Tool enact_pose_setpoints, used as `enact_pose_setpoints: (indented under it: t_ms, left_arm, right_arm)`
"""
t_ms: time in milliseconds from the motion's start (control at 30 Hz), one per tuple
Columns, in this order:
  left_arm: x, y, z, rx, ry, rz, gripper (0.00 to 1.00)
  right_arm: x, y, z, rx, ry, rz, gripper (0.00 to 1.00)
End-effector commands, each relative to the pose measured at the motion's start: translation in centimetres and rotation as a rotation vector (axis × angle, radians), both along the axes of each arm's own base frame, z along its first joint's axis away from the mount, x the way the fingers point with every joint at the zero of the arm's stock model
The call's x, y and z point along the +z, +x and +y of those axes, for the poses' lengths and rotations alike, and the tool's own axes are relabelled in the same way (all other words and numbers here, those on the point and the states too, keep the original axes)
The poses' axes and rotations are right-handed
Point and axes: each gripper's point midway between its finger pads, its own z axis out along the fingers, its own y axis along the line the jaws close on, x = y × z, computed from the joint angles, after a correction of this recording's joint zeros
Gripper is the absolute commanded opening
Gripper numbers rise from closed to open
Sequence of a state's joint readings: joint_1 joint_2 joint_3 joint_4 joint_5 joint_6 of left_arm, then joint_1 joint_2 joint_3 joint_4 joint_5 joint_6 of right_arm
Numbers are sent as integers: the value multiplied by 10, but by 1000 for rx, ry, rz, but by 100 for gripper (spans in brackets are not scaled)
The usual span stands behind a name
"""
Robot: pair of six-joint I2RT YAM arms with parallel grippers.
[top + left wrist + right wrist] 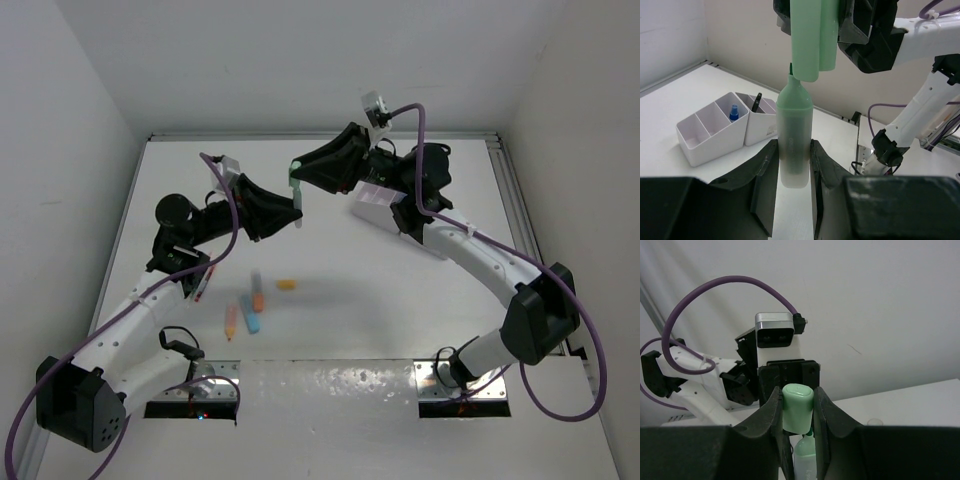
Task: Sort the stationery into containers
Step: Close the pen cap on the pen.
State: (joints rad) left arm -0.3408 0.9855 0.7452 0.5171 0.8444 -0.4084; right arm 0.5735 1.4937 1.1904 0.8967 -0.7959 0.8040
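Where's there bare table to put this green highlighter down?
The widest bare patch of table lies between the orange eraser and the right arm. The far strip along the back wall is also free. It is crowded beside the left arm, where the markers lie, and under the right arm's wrist, where the organizer stands.

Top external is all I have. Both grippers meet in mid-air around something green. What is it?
Observer: The left gripper is shut on a green highlighter, held upright with its tip bare.
Operator: And the right one?
Observer: The right gripper is shut on the green cap, which sits right at the tip but is not pushed on.
Operator: Anything in the organizer yet?
Observer: The white organizer has a blue-capped bottle in one compartment. A black item I cannot identify stands in the adjoining box.
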Motion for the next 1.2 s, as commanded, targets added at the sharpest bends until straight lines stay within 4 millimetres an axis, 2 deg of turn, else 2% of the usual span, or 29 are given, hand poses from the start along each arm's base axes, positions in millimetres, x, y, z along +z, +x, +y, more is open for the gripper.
enact_pose_setpoints:
  t_ms: [0, 133, 233, 367, 667, 833, 967, 1167]
  left_arm:
    - [19, -10, 0, -13, -17, -91, 0]
    - [22, -10, 1, -8, -22, -105, 0]
    - [26, -14, 0, -23, -26, -134, 0]
    - [22, -15, 0, -30, -18, -131, 0]
    - [15, -15, 0, -23, -3, -115, 0]
    - [14, -14, 0, -23, -1, -116, 0]
    - [10, -14, -2, -26, 7, -106, 0]
    - [17, -13, -2, -15, -15, -114, 0]
  right_arm:
    - [17, -5, -3, -11, 9, -79, 0]
    - [11, -2, -2, -22, -17, -74, 0]
    - [0, 1, -2, -48, -49, -69, 0]
    - [1, 4, -4, -67, -58, -78, 0]
    - [22, -1, -10, -73, -33, -136, 0]
    - [26, -2, -12, -77, -29, -142, 0]
    - [40, -5, -14, -71, -2, -160, 0]
    - [45, -13, -12, -46, 17, -166, 0]
